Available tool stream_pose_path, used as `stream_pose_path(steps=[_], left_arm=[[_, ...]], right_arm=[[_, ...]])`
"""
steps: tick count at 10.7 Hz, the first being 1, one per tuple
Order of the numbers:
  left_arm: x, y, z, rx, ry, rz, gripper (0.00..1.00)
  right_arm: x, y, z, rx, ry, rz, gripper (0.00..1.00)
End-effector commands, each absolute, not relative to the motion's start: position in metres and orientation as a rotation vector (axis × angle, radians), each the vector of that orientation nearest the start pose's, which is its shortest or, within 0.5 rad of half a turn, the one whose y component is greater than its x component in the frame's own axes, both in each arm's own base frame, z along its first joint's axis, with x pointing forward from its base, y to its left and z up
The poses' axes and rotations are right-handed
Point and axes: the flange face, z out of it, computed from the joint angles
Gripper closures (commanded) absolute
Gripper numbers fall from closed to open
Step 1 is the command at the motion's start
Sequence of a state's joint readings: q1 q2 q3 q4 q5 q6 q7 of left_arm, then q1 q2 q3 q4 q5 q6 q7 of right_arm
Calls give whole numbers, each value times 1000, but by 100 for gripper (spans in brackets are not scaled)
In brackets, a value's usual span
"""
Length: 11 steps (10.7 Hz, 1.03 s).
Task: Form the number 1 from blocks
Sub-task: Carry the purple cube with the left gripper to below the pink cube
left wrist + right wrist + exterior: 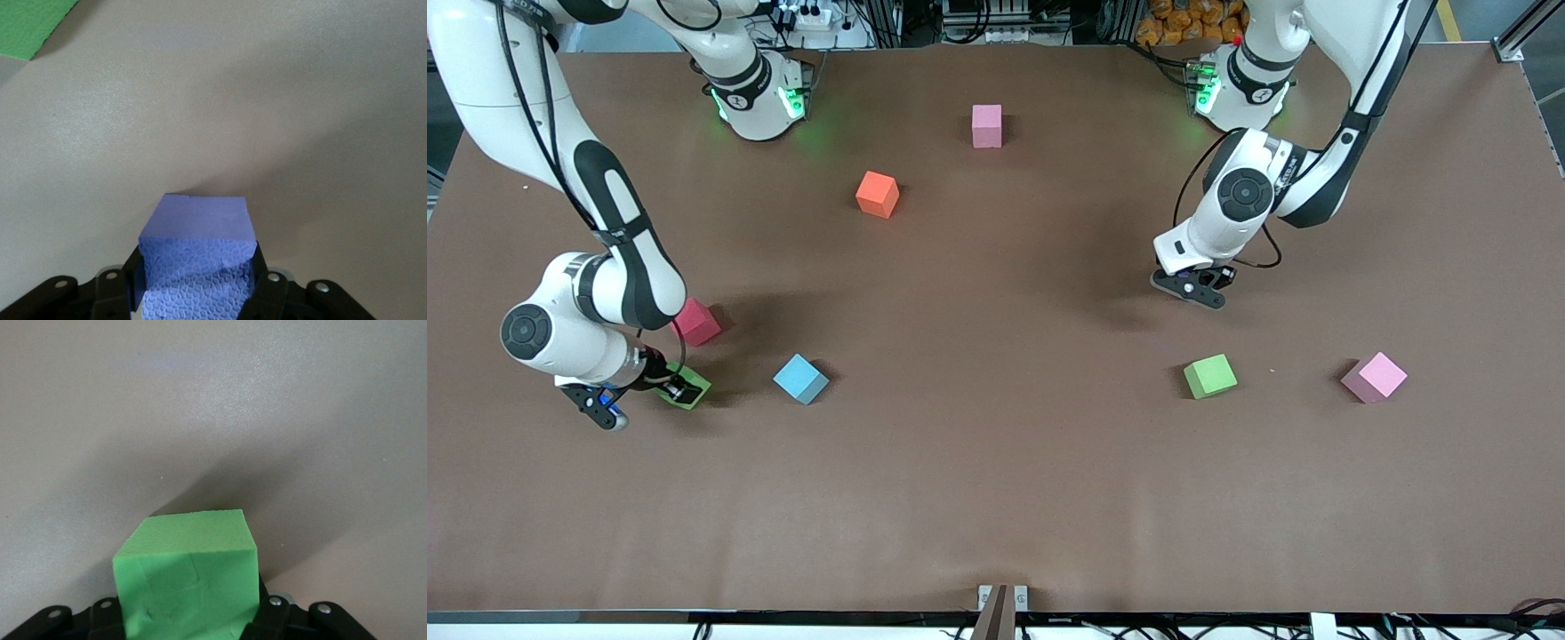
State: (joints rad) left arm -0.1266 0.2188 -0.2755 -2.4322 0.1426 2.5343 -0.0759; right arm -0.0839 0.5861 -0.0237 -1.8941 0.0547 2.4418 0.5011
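Eight small matte foam cubes are in play, scattered rather than lined up. The purple foam cube (197, 257) sits between the fingers of the left gripper (1193, 289), which are clamped on its sides; in the front view the cube itself is hidden under that gripper, toward the left arm's end of the table. A green foam cube (190, 577) is clamped the same way in the right gripper (676, 388), low at the table near the right arm's end — only its edge (694, 391) shows in the front view.

Just beside that held green cube, farther from the front camera, lies the red foam cube (696, 322), partly covered by the right arm. The light blue foam cube (800, 379) rests near them, toward the middle of the table. The orange foam cube (878, 194) lies farther from the camera, and a pink foam cube (987, 125) lies farther still, between the two arm bases.

At the left arm's end, the second green foam cube (1210, 375) lies nearer the camera than the left gripper — its corner (30, 23) shows in the left wrist view. The second pink foam cube (1375, 377) lies beside it, closer to the table's end, well apart. All rest on the brown table (996, 498).
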Motion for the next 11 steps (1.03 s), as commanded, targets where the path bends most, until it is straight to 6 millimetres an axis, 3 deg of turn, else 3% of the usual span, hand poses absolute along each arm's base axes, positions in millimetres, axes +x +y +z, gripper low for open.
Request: stream_pose_path(steps=[1, 4, 6, 9, 11], left_arm=[[433, -211, 215, -3045, 528, 113, 100], [399, -311, 245, -3112, 287, 49, 100], [377, -362, 267, -3155, 146, 16, 100], [327, -421, 276, -3221, -7, 97, 100], [295, -455, 281, -3242, -74, 142, 100]], right_arm=[[626, -56, 200, -2992, 907, 72, 95], [623, -55, 217, -3010, 842, 115, 95], [622, -49, 232, -3011, 826, 147, 95], [617, -17, 253, -3040, 620, 207, 92], [618, -7, 266, -3042, 557, 202, 92]])
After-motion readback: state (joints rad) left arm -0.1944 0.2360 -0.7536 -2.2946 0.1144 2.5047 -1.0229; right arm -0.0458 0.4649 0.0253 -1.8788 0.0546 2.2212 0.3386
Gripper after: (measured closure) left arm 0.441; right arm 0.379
